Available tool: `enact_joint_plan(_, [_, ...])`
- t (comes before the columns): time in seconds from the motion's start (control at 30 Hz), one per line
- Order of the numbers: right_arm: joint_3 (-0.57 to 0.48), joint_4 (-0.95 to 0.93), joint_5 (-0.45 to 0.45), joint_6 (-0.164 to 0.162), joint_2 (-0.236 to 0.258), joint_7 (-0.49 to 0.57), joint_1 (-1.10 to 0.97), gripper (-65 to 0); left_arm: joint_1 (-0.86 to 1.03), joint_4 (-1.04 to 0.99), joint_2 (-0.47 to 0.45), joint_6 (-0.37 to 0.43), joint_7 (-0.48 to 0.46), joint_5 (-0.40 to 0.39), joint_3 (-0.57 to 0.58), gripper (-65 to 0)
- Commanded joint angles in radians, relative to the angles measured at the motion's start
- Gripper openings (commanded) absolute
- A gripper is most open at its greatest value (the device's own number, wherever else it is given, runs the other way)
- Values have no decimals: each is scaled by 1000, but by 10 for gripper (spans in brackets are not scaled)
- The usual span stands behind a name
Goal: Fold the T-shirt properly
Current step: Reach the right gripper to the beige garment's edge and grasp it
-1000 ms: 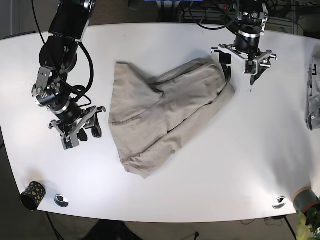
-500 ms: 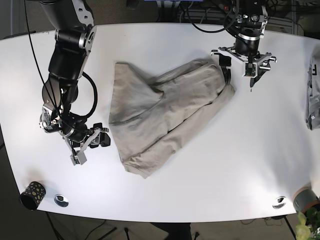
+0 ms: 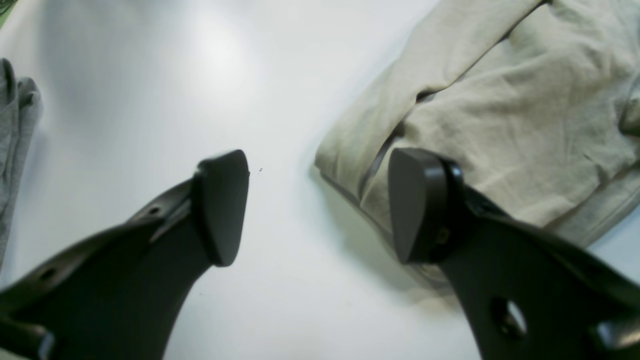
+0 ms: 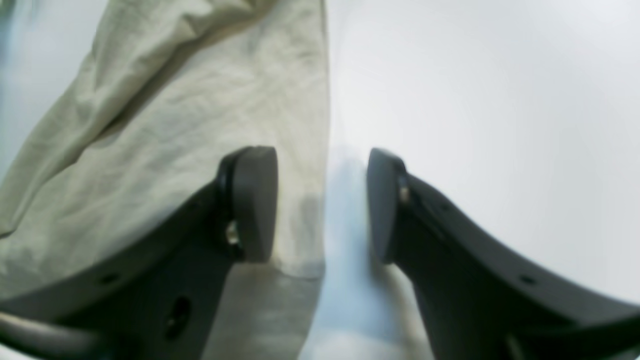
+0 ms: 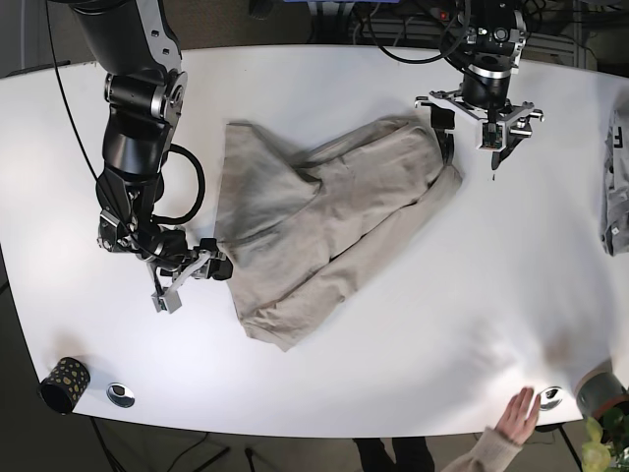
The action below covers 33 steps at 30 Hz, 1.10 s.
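The beige T-shirt (image 5: 319,231) lay crumpled mid-table, unfolded. The right gripper (image 4: 322,205) was unclenched and straddled the shirt's side hem, one finger over cloth (apparently lined up to pinch it). The left gripper (image 3: 320,207) hung released just beside the opposite corner, holding nothing.

Black arms, looped cables, each tool (image 3: 318,205) matte black with rounded pads

A glossy white table (image 5: 413,324) over dark floor (image 5: 25,393).
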Motion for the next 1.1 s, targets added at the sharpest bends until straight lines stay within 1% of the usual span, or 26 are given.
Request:
enact_joint_plan(0.0, [-28,14,28,9,6,21,17,-366,5,18,-2,3,-27,-3,-3,-243])
enact_joint_plan(0.17, [-63,16,28,9,-24,21,-6,-373,5,18,0,3,-27,-3,-20,-243])
enact_joint_plan(0.33, [-59,17,28,6,-29,27,-14,-377,5,18,0,3,-27,-3,-25,-243])
enact_joint_plan(0.37, [-59,17,28,5,-34,41,-12,-392,10,18,-2,3,-27,-3,-25,-243])
enact_joint_plan(0.43, [-59,17,28,5,-37,60,-10,-444,19,18,-3,3,-27,-3,-25,-243])
enact_joint_plan(0.5, [-60,19,28,5,-35,66,0,-536,24,16,-3,3,-27,-3,-25,-243])
enact_joint_plan(0.63, [-63,19,22,8,-35,66,25,-644,33,-3,-5,3,-27,-3,-25,-243])
enact_joint_plan(0.7, [-65,40,20,9,-35,64,26,-650,33,-13,-5,3,-27,-3,-25,-243])
enact_joint_plan(0.8, [-66,143,19,6,-35,55,11,-650,33,-31,-5,3,-27,-3,-25,-243])
enact_joint_plan(1.07, [-68,535,19,2,-43,-140,-41,-650,27,-43,-5,3,-27,-4,-11,-243])
